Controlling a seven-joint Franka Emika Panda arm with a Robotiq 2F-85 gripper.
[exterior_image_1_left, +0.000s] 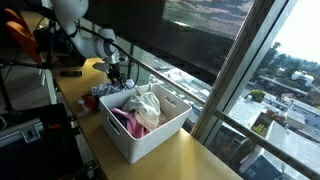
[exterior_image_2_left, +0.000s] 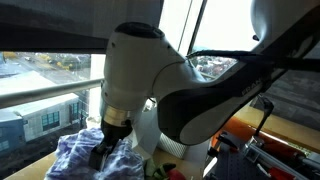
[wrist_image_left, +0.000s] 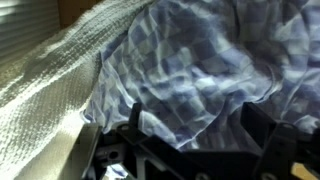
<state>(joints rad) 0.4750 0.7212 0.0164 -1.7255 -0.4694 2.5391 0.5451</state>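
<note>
Cloth (exterior_image_1_left: 101, 93), blue-checked, crumpled on table (exterior_image_1_left: 205, 160) just beside basket (exterior_image_1_left: 150, 140), directly under gripper (exterior_image_1_left: 118, 72). In wrist view, cloth (wrist_image_left: 200, 60) across most of the frame, with white basket wall (wrist_image_left: 50, 75) touching its edge. Jaws spread, straddling the folds, apparently pinching nothing. In an exterior view, gripper (exterior_image_2_left: 103, 150) still above the folds, fingertips visible.

Risks, judged from here:
- Closing on a shallow ridge and slipping off the thin fabric.
- Catching basket wall together with cloth, given how they lie against each other.
- Pressing too low and scraping on table.
- Trailing a loose corner into basket's rim, or snagging the laundry (exterior_image_1_left: 140, 112) heaped inside.
</note>
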